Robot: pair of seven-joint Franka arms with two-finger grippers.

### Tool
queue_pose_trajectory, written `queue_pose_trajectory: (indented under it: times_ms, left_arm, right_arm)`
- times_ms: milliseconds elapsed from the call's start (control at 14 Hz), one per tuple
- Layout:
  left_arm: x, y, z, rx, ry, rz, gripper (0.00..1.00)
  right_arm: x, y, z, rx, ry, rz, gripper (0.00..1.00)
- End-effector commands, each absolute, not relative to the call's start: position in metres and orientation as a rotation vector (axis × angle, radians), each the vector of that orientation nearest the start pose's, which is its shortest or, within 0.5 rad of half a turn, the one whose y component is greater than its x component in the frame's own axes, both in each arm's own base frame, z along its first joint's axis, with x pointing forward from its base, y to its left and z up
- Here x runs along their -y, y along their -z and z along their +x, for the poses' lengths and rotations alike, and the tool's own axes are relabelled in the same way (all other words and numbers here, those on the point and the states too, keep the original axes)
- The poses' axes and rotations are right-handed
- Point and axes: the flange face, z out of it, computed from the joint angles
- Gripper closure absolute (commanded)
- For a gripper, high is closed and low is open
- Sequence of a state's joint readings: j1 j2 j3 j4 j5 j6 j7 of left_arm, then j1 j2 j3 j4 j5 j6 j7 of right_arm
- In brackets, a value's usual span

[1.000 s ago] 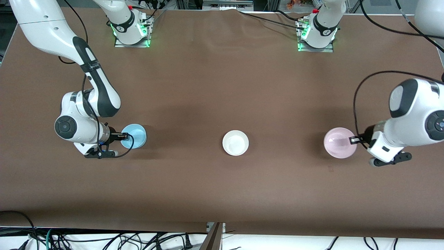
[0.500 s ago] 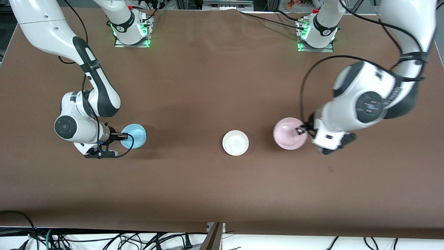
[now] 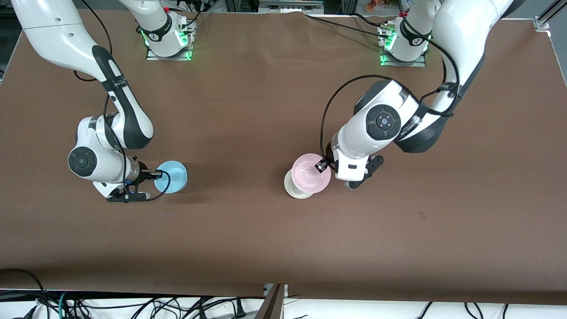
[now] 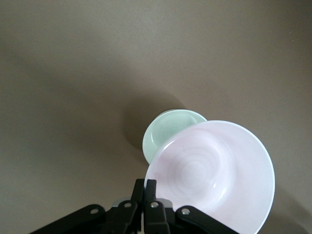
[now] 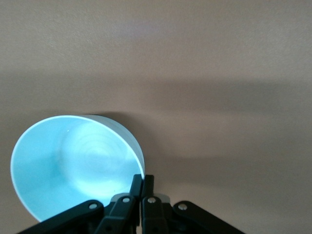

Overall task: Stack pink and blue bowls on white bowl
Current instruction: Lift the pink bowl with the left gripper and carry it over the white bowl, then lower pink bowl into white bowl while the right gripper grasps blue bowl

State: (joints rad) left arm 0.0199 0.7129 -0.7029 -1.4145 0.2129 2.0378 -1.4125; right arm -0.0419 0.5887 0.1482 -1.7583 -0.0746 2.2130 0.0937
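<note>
Three bowls are in view, one of each colour, along with two arms. The pink bowl is pinched by its rim in the left end effector, fingers pressed together on the rim at the bowl's 3 o'clock edge in the front view. It hangs over the white bowl, overlapping most of it, so only a crescent of white shows at the pink bowl's 7 o'clock. In the left wrist view the pink bowl fills the foreground with the left end effector clamped on its rim, and the white bowl peeks out from under it, its tint greenish there; whether the two bowls touch cannot be told.

The blue bowl lies toward the right arm's end of the brown counter, well apart from the other two. The right end effector pinches its rim at the 9 o'clock edge. The right wrist view shows the fingers closed on the rim of the blue bowl. Whether this bowl rests on the counter or is slightly raised is hard to make out.
</note>
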Motion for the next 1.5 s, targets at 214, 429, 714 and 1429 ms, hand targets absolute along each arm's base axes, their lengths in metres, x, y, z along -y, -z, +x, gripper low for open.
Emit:
queue_pose_trajectory:
  times_ms: [214, 429, 714, 1429]
  left_arm:
    - [0.357, -0.316, 0.646, 1.408, -0.240, -3.024, 1.00]
    - [0.365, -0.299, 0.644, 1.421, -0.221, -3.013, 1.00]
    - [0.365, -0.288, 0.644, 1.416, -0.215, -2.996, 1.00]
    - [0.386, -0.278, 0.630, 1.383, -0.213, -2.985, 1.00]
  right_arm:
    - [-0.055, -0.272, 0.666, 0.172, -0.230, -3.110, 1.00]
    - [-0.064, -0.314, 0.681, 0.103, -0.243, -3.028, 1.00]
    - [-0.095, -0.333, 0.683, 0.087, -0.235, -2.989, 1.00]
    - [-0.179, -0.376, 0.678, -0.012, -0.213, -2.975, 1.00]
